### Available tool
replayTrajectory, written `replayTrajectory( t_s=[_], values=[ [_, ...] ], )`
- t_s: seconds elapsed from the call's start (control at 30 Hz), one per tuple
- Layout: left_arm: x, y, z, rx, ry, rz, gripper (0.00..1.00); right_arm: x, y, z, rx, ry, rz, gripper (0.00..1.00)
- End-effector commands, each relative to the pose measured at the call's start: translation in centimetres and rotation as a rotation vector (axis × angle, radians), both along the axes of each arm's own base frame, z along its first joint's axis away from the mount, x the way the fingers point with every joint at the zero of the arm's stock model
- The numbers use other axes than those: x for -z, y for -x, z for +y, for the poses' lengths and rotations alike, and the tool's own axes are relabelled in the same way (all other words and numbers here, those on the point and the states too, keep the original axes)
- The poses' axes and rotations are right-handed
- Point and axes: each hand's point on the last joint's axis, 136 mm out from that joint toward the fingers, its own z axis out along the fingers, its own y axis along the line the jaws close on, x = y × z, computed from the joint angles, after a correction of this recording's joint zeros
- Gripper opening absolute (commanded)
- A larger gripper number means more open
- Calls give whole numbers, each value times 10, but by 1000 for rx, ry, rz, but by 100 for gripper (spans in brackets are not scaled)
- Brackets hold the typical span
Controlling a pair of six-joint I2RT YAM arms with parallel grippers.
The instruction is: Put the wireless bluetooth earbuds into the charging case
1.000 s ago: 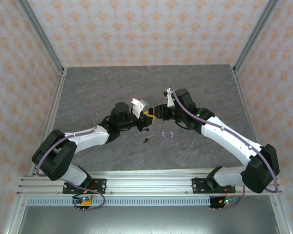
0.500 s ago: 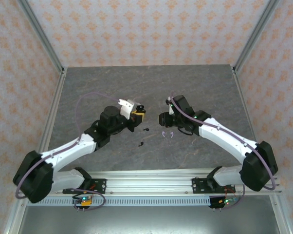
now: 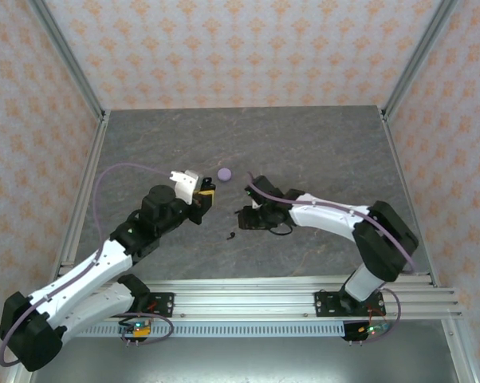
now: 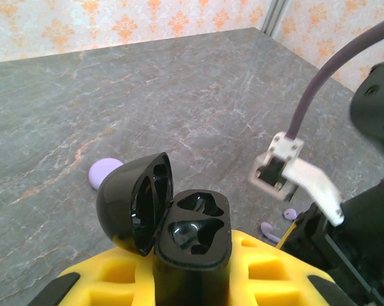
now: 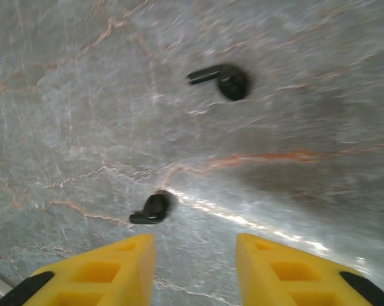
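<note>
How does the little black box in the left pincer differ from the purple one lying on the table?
The black charging case is clamped in the left pincer; the lavender case lies free on the grey tabletop. The black charging case is open, its lid swung back and two empty sockets showing; the lavender case shows only a smooth dome and looks shut. Both are small, rounded shells.

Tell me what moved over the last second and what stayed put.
The left claw, shut on the open glossy black charging case, pulled back to its own left. The right claw swung toward the near edge and now hangs open over two tiny black stemmed earbuds. A small round lavender case came into sight. Unchanged: the black case stays in the left claw.
</note>
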Motion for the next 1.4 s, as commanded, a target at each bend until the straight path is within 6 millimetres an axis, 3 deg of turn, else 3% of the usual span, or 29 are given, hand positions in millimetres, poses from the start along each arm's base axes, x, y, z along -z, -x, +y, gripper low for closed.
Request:
replayTrajectory(
  t_s=[0.0, 0.23, 0.63, 0.93, 1.37],
  values=[
    [7, 6, 11, -28, -50, 11, 14, -12, -1, 28, -12, -32, -4, 34],
    [4, 8, 16, -44, -63, 11, 15, 4, 20, 45, -69, 28, 68, 30],
    [5, 9, 18, -49, -70, 9, 15, 26, 32, 36, -44, 102, 146, 38],
    [5, 9, 17, -43, -72, 8, 15, 36, 26, 41, -21, 116, 151, 42],
    [3, 9, 17, -40, -68, 4, 15, 39, 10, 51, -21, 149, 111, 35]
  ],
)
